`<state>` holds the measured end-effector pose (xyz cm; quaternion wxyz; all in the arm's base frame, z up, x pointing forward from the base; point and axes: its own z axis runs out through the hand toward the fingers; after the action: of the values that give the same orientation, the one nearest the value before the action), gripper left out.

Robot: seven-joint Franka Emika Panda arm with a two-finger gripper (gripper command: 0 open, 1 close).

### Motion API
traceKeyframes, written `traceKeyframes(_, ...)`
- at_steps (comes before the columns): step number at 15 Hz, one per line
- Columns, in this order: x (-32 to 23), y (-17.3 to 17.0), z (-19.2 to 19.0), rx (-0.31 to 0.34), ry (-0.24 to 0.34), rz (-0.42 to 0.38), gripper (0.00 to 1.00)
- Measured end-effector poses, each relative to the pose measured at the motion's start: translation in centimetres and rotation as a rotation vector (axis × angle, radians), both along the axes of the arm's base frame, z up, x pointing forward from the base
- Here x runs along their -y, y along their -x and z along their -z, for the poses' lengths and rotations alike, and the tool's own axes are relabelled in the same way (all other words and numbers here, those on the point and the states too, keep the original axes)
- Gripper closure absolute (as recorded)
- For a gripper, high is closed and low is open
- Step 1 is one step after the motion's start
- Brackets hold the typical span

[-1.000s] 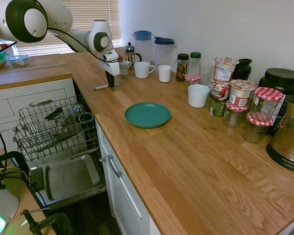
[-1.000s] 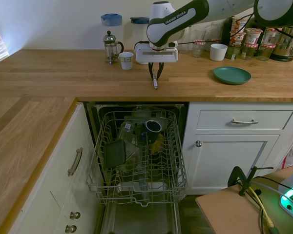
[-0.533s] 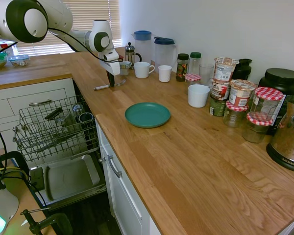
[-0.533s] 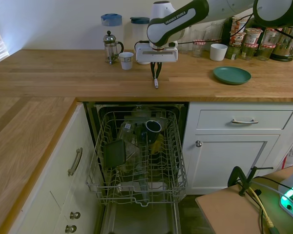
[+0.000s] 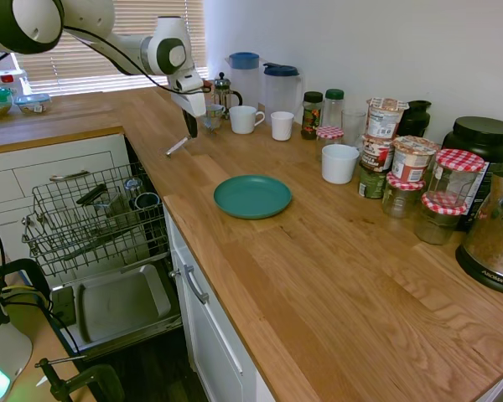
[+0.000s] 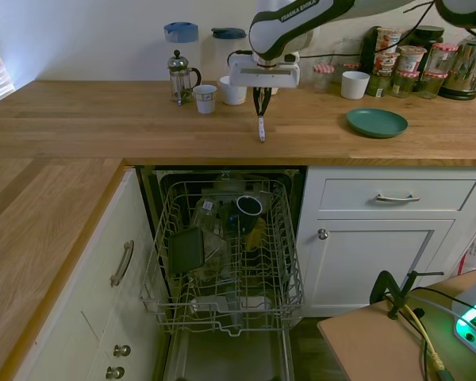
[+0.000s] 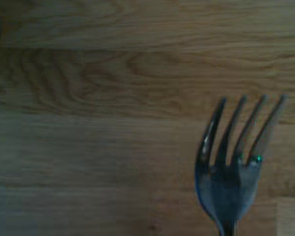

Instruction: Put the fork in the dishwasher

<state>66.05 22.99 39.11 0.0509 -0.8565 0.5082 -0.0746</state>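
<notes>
The fork (image 5: 178, 146) is a slim silvery utensil hanging tilted just above the wooden counter (image 5: 318, 276), with my gripper (image 5: 189, 127) shut on its upper end. The second exterior view has the fork (image 6: 261, 128) pointing down below the gripper (image 6: 261, 105), near the counter's front edge. Up close in the wrist view, the fork's tines (image 7: 236, 162) show over the wood. Below the counter, the dishwasher (image 6: 222, 254) is open, its wire rack (image 5: 92, 218) pulled out with several dishes in it and the door panel (image 5: 117, 306) folded down.
A teal plate (image 5: 252, 196) lies on the counter. A French press (image 6: 178, 77), a small cup (image 6: 205, 98), white mugs (image 5: 246, 119), pitchers and several jars (image 5: 402, 167) stand along the back wall. White drawers (image 6: 397, 194) flank the dishwasher.
The gripper has shut on the fork and lifted it off the counter. It has risen and shifted slightly to the right in the second exterior view.
</notes>
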Motion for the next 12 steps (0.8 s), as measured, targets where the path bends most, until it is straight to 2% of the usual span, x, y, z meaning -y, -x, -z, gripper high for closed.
traceKeyframes(4,-1.4,4.4,-1.0,-0.054,-0.03,-0.023,1.0)
traceKeyframes(7,-2.3,8.2,-1.3,-0.112,-0.08,-0.037,1.0)
traceKeyframes(12,-3.7,15.9,1.2,-0.18,-0.121,-0.057,1.0)
